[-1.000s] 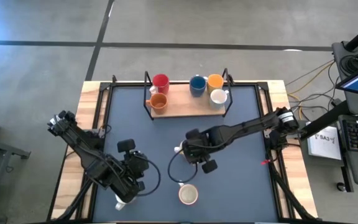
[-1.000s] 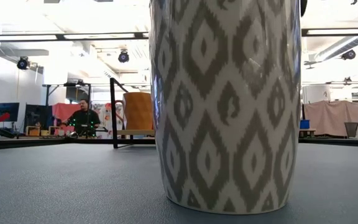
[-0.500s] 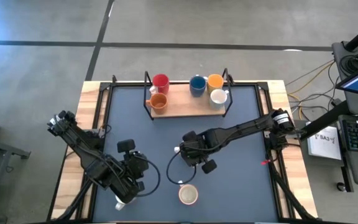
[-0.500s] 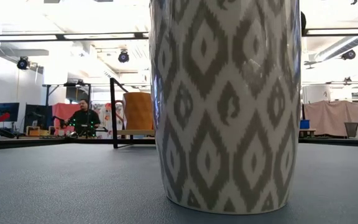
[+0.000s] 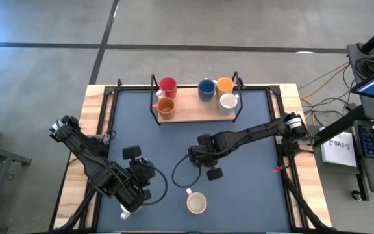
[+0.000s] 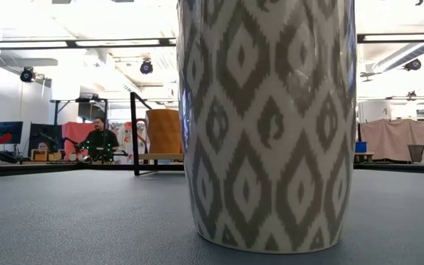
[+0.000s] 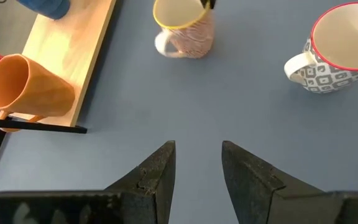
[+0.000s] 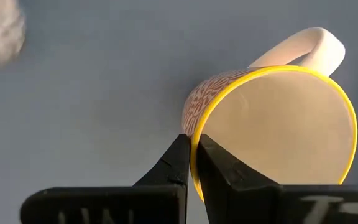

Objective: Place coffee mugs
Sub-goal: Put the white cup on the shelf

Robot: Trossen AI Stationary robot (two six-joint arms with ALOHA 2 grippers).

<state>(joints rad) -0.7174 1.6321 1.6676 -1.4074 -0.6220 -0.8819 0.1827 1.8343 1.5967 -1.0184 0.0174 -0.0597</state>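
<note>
A yellow-rimmed coffee mug (image 8: 272, 118) with a pinkish pattern stands mid-table, also seen in the left wrist view (image 7: 182, 31). My right gripper (image 8: 193, 163) is shut on its rim and hides it in the high view (image 5: 198, 156). A grey-patterned, red-rimmed mug (image 5: 196, 203) stands by its base near the front edge and fills the low view (image 6: 267, 125). Red (image 5: 167, 84), blue (image 5: 206, 89), white (image 5: 228, 101) and two orange mugs (image 5: 165, 106) (image 5: 224, 84) sit on the wooden rack (image 5: 193, 112). My left gripper (image 7: 197, 165) hangs open over bare table at the near left (image 5: 138, 185). My right gripper pinches the yellow rim (image 8: 194, 146) of the mug, one finger (image 8: 222, 174) inside the cup and one finger (image 8: 174, 168) outside against the patterned wall. The fingers come from above, pointing steeply down, on the side roughly across from the white handle (image 8: 303, 46). The mug's base is on the table.
The wooden rack with black metal rails (image 5: 154, 84) stands along the far edge. A black cable loop (image 5: 180, 179) lies between my right gripper and the near mug. The dark mat (image 5: 252, 195) has bare room at the right and centre-left.
My right gripper has rolled a little about its own pointing line while staying over the yellow-rimmed mug. The cable loop below it has shifted slightly toward the left. Both loose mugs stand where they were.
</note>
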